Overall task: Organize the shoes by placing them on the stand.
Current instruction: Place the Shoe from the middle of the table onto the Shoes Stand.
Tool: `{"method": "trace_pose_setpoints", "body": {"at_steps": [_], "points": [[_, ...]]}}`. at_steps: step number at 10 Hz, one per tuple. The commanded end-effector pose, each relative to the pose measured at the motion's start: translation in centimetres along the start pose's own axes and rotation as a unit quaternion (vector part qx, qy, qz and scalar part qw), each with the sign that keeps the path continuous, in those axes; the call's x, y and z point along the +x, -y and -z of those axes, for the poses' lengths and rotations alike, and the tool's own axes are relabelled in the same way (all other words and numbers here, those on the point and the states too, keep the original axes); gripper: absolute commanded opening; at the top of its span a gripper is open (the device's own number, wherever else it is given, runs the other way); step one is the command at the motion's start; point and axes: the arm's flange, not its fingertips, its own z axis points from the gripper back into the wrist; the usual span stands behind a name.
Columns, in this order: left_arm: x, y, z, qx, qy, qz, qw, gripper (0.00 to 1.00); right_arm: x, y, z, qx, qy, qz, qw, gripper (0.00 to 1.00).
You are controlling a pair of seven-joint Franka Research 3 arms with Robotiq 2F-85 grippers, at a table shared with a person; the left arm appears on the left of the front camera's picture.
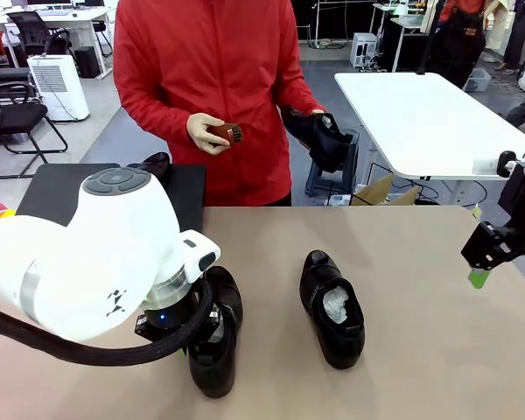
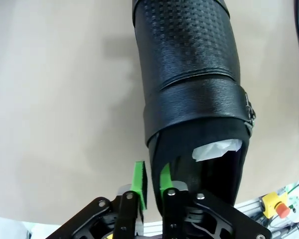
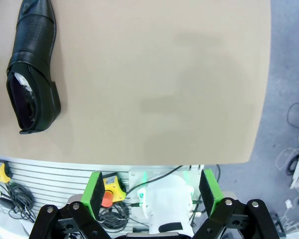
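A black glossy shoe (image 1: 217, 346) lies on the tan table, half under my left arm. In the left wrist view this shoe (image 2: 189, 74) has white paper inside, and my left gripper (image 2: 152, 174) is shut on its side wall, one green pad inside the opening and one outside. A second shoe (image 1: 332, 308) with paper stuffing lies at mid-table, also seen as the shoe (image 3: 32, 69) from the right wrist. My right gripper (image 1: 506, 273) hangs open at the right, holding nothing. The black stand (image 1: 61, 188) sits at the back left with one shoe (image 1: 153, 164) on it.
A person in a red top stands at the far side, holding a small brown brush (image 1: 226, 133) in one hand and another black shoe (image 1: 322, 138) in the other. The table's near edge (image 3: 139, 162) and cables lie below my right gripper (image 3: 152, 191).
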Motion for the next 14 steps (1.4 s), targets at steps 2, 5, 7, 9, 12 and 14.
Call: {"method": "trace_pose_setpoints", "body": {"at_steps": [2,5,7,9,12,14], "points": [[-0.5,-0.3,0.4,0.003,0.003,0.008,1.0,0.0,0.1,-0.1,-0.3,0.001,0.003,0.011,1.0,1.0],[-0.5,-0.4,-0.5,-0.004,0.007,0.009,1.0,0.0,0.1,-0.1,-0.3,0.001,0.003,0.011,1.0,1.0],[-0.8,-0.6,-2.9,-0.015,0.025,0.018,0.999,0.0,0.1,-0.1,-0.3,0.001,0.003,0.011,1.0,1.0],[-0.3,-1.8,-7.2,-0.013,0.085,0.029,0.996,0.0,0.1,-0.1,-0.3,0.001,0.003,0.011,1.0,1.0],[1.3,-3.3,-10.5,0.004,0.138,0.036,0.99,0.0,-2.3,3.1,-1.0,-0.002,0.019,-0.017,1.0,1.0],[3.7,-3.8,-12.0,0.017,0.168,0.044,0.985,0.0,-3.3,6.9,-0.5,0.005,0.014,0.016,1.0,1.0]]}}
